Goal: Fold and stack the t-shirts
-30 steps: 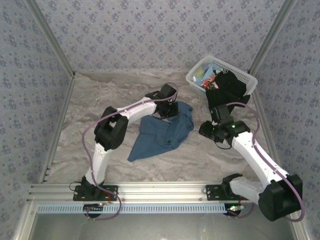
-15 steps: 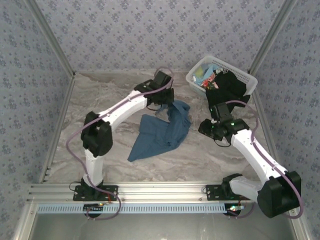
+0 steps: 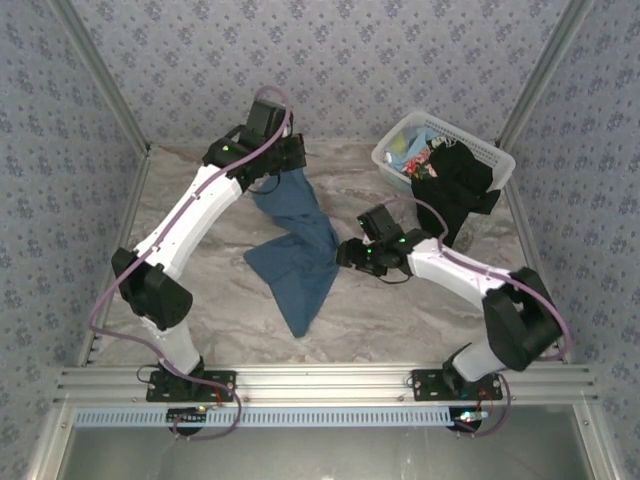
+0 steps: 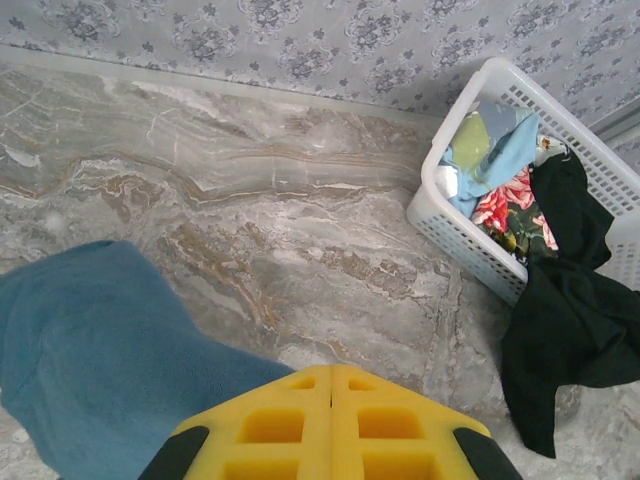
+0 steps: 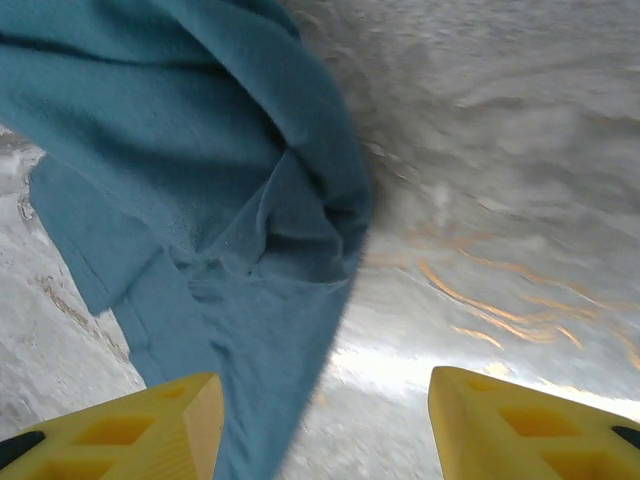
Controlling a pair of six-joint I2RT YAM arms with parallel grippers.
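Each arm is built from white tubular links joined by black cylindrical joint housings. The left arm and the right arm are each carried on 1 black base plate. 1 purple cable is routed in loose loops along each arm. Green indicator lights are fitted near the wrists. The 2 fingers of the left gripper and those of the right gripper are moulded in yellow, with square recessed pockets and black end caps.

Your left fingers hold 1 shirt above the counter, your right fingers just right of it. At far right, a 2nd shirt drapes over the basket and its front rim.
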